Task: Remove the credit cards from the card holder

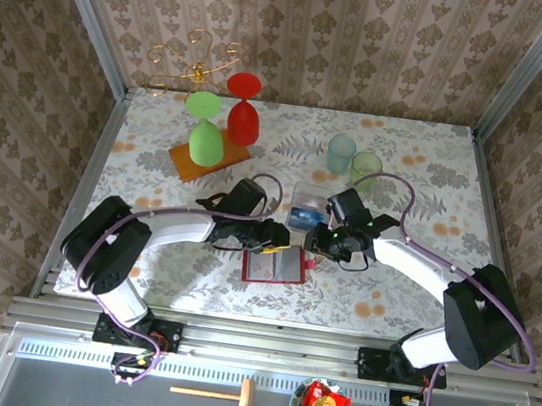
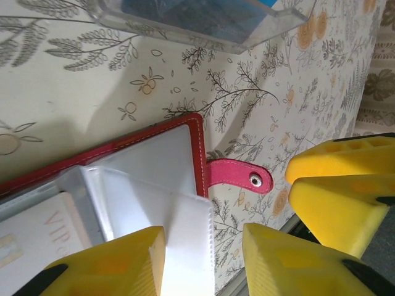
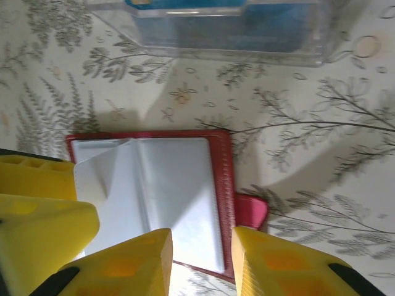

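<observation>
Red holder [image 1: 274, 264] lies open and flat toward the near edge of the table [image 1: 429, 155], about midway along, its clear pockets fanned up. One pale card [image 2: 37, 240] marked VIP sits in a pocket, so you have not drawn it yet.

Left gripper [image 2: 200, 233] straddles a loose pocket leaf with its jaws apart, not pinching. It is likely there to lift the leaf and bare a card. Right gripper [image 3: 200, 234] hangs over the holder's tab side, jaws part open and empty, probably ready to pin the cover. The two stand just beside each other.

Clear tray [image 1: 296, 186] sits just beyond the holder with a blue card [image 1: 302, 214] in it, probably where the cards go.

Floral cloth covers the table. Glasses [image 1: 243, 118] stand toward the far edge. Damask walls [image 1: 375, 36] and metal posts [image 1: 87, 5] close it in.
</observation>
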Available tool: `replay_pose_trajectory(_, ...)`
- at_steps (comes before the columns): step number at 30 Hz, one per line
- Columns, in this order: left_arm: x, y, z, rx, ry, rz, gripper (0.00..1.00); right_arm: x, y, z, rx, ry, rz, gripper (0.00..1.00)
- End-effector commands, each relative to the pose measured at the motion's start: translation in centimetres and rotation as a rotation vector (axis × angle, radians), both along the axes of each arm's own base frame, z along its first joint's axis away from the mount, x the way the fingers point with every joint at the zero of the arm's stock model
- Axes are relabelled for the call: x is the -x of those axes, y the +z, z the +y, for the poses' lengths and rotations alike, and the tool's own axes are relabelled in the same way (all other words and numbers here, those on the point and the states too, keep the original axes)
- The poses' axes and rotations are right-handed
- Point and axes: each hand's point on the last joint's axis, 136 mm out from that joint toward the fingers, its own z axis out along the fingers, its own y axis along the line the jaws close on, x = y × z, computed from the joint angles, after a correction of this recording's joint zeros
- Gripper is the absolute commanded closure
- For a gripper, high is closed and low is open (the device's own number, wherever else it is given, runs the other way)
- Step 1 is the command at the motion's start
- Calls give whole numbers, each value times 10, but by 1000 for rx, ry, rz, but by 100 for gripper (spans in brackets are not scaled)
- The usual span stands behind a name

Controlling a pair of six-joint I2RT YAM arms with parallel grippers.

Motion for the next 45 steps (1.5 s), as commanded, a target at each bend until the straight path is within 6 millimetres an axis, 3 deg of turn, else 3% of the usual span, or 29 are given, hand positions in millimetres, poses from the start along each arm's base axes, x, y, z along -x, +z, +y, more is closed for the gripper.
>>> replay_pose_trajectory(1,2,4,-13,14,-40,5,61,3,1,-15,74,11,-5,68)
replay_pose_trajectory(9,4,-6,-27,10,-59,21,56,8,-11,-12,61,26,33,68)
replay_pose_trajectory(18,4,-8,-25,-11,-60,17,52,10,-26,-7,47,37,66,71)
replay_pose_trajectory(24,3,-2,-22,-8,-52,-4,53,10,-30,-4,31,40,74,79)
replay_pose_trajectory(28,1,3,-14,-7,-35,-18,54,11,-31,-2,12,33,77,87)
replay_pose_trajectory(45,7,-6,40,-76,16,-29,54,17,-31,10,-12,16,75,90)
